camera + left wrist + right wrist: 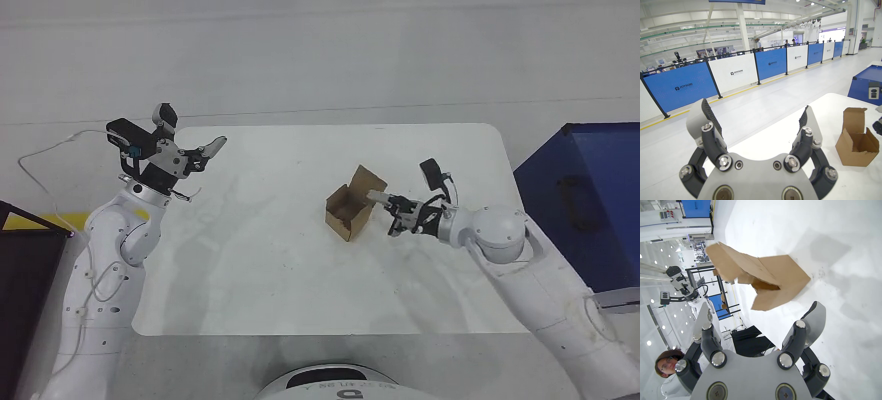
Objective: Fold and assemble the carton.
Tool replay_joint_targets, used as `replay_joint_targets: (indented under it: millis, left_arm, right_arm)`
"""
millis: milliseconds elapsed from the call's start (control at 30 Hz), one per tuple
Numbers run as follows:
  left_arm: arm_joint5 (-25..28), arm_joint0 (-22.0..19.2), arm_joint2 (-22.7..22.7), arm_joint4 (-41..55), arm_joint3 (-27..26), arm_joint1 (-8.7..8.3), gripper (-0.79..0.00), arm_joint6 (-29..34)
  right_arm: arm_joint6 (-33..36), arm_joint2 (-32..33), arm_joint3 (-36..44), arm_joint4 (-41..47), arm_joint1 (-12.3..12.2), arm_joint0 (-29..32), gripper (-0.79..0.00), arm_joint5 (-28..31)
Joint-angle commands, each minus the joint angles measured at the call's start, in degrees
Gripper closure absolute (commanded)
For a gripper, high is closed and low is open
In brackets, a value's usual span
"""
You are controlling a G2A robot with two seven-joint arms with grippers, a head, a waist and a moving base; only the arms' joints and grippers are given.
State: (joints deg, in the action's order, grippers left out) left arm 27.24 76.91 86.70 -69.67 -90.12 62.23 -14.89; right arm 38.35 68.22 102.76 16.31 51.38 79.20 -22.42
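And here we are with the small brown cardboard carton standing on the white rounded worktop, right of centre. Its mouth faces up, the tall lid flap stands straight and the short side flaps are splayed. We read that as a box set up but not closed, with the top left open for tucking.

The right claw sits just beside the carton on the side nearest its own arm. Its fingers are spread apart and grip nothing, so we judge it is lined up to nudge a flap inward. Over at the far left corner of the worktop, the left claw hangs well apart from the carton. It is wide open and empty, parked out of the way, we'd say.

What can't we make out? We cannot tell whether a right fingertip is touching the cardboard. The carton's base is hidden, so we cannot say if the bottom is locked. From the right wrist, the flaps cover most of the inside.
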Motion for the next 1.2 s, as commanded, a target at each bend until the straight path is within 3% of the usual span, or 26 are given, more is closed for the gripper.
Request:
replay_joint_targets:
  millis: [0, 333, 567, 667, 700, 967, 1000, 1033, 1100, 1167]
  left_arm:
    - [0.0, 0.0, 0.0, 0.0, 0.0, 0.0, -0.785, 0.0]
    - [0.0, 0.0, 0.0, 0.0, 0.0, 0.0, -0.785, 0.0]
    - [0.0, 0.0, 0.0, 0.0, 0.0, 0.0, -0.785, 0.0]
    - [0.0, 0.0, 0.0, 0.0, 0.0, 0.0, -0.785, 0.0]
    - [0.0, 0.0, 0.0, 0.0, 0.0, 0.0, -0.785, 0.0]
    - [0.0, 0.0, 0.0, 0.0, 0.0, 0.0, -0.785, 0.0]
    - [0.0, 0.0, 0.0, 0.0, 0.0, 0.0, -0.785, 0.0]
    - [0.0, 0.0, 0.0, 0.0, 0.0, 0.0, -0.785, 0.0]
    - [0.0, 0.0, 0.0, 0.0, 0.0, 0.0, -0.785, 0.0]
    - [0.0, 0.0, 0.0, 0.0, 0.0, 0.0, -0.785, 0.0]
  right_arm:
    - [-1.7, -0.1, 1.5, 0.0, 0.1, 1.7, -0.693, -1.1]
    - [-9.7, -7.0, 1.5, -2.8, 2.0, -2.5, -0.529, -12.1]
    - [-10.7, -13.4, -1.9, -5.2, 3.8, -8.5, -0.339, -18.8]
    - [-9.7, -15.9, -2.3, -6.5, 4.5, -10.9, -0.142, -20.4]
    - [-9.2, -16.5, -2.1, -7.2, 4.6, -11.6, -0.006, -20.6]
    - [-2.5, -20.6, 1.5, -17.8, 4.2, -15.2, 0.0, -22.2]
    - [-2.4, -20.8, 1.9, -19.1, 4.1, -15.5, -0.071, -22.4]
    - [-2.0, -21.1, 2.5, -19.9, 4.1, -15.6, -0.197, -22.4]
    - [-1.4, -21.2, 3.4, -21.4, 4.0, -15.8, -0.243, -21.4]
    - [-1.0, -21.0, 3.8, -22.5, 3.8, -15.6, -0.339, -20.2]
